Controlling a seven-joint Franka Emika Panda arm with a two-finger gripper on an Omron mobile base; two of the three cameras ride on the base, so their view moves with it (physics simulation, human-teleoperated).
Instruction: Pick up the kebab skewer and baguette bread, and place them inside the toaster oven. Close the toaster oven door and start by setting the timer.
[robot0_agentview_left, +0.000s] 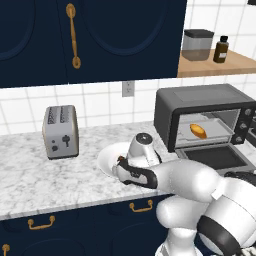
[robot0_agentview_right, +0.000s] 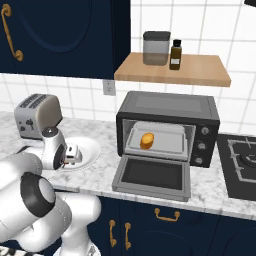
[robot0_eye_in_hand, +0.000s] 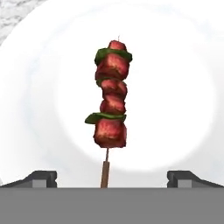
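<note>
Fingers (robot0_eye_in_hand: 112, 177) spread wide, hovering above plate (robot0_eye_in_hand: 183, 131); skewer (robot0_eye_in_hand: 110, 105) lying between them, stick end nearest, likely lined up for pinching. Bread (robot0_agentview_right: 146, 140) already sitting inside oven (robot0_agentview_right: 167, 107), door (robot0_agentview_right: 151, 176) hanging open.

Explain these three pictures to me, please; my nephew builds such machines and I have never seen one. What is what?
It is a white robot arm in a computer-drawn kitchen. Two pictures look over the arm from behind, left and right. The third looks from a camera on its tool, whose two tips stand wide open and hold nothing. Below the tool a kebab skewer lies on a white plate. On the marble counter stand a silver toaster and a toaster oven, its door dropped open, with a small baguette already inside.
</note>
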